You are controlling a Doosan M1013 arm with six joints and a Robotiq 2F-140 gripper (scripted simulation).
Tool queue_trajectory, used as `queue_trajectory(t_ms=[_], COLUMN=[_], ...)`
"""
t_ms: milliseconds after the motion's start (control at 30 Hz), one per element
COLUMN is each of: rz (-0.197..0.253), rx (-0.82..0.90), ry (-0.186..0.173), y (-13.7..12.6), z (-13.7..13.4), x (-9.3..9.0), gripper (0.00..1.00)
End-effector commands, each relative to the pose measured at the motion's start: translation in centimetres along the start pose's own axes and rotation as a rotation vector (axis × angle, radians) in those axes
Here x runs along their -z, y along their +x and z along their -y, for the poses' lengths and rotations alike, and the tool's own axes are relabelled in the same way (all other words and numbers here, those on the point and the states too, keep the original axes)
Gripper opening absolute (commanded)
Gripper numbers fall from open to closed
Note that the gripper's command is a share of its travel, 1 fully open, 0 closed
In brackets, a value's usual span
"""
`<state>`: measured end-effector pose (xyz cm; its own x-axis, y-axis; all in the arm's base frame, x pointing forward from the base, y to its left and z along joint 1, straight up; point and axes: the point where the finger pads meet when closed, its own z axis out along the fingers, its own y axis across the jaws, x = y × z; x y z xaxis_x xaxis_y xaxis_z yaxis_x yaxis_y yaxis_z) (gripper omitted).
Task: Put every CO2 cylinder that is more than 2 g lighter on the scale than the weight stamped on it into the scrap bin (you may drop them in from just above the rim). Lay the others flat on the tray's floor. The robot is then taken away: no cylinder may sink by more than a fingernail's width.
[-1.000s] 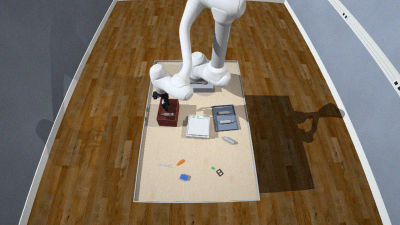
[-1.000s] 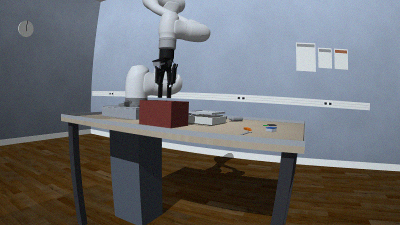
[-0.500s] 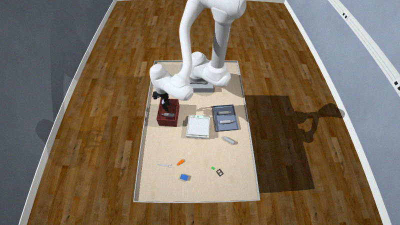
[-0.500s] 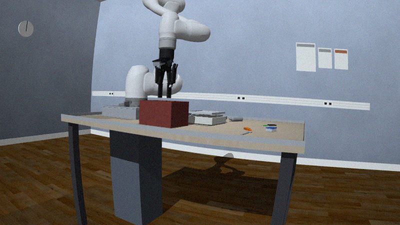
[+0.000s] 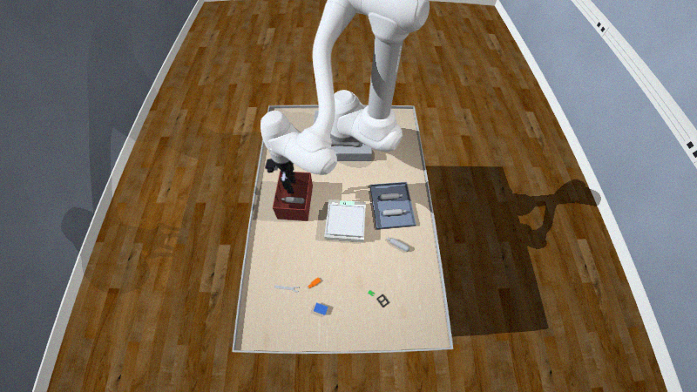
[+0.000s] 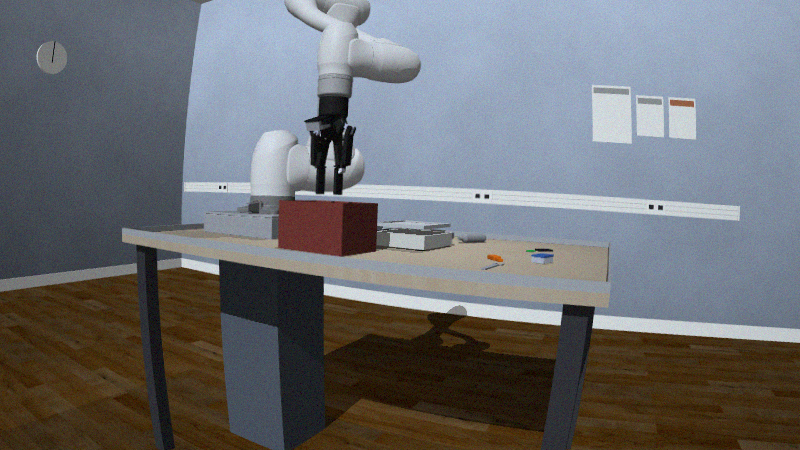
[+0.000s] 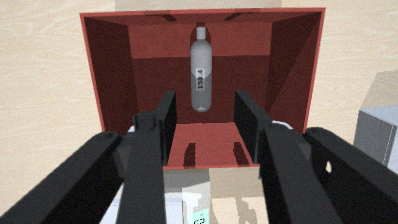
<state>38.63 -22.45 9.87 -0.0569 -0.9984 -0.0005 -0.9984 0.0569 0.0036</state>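
My gripper (image 7: 205,106) hangs open and empty just above the dark red scrap bin (image 5: 293,196), also seen in the side view (image 6: 328,187) over the bin (image 6: 327,226). A silver CO2 cylinder (image 7: 201,70) with a stamped label lies on the bin's floor, well below my fingers; it also shows from above (image 5: 293,199). Two cylinders (image 5: 390,196) (image 5: 395,212) lie flat in the grey-blue tray (image 5: 392,205). Another cylinder (image 5: 398,244) lies loose on the table in front of the tray. The white scale (image 5: 345,219) stands between bin and tray with nothing on it.
The arm's grey base block (image 5: 351,151) stands behind the scale. Small items lie near the table's front: a wrench (image 5: 287,288), an orange tool (image 5: 314,282), a blue block (image 5: 321,308), a green piece (image 5: 370,293) and a black frame (image 5: 382,300).
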Motion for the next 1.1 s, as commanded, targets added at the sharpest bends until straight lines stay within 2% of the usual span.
queue_trajectory(t_ms=[0, 133, 533, 900, 1067], rz=[0.0, 0.0, 0.0, 0.0, 0.0], rx=[0.0, 0.0, 0.0, -0.001, -0.032], ry=[0.001, 0.001, 0.001, 0.001, 0.001], y=[0.0, 0.0, 0.0, 0.0, -2.0], z=[0.0, 0.0, 0.0, 0.1, 2.6], x=[0.4, 0.8, 3.4, 3.7, 3.9], gripper=[0.39, 0.39, 0.39, 0.39, 0.39])
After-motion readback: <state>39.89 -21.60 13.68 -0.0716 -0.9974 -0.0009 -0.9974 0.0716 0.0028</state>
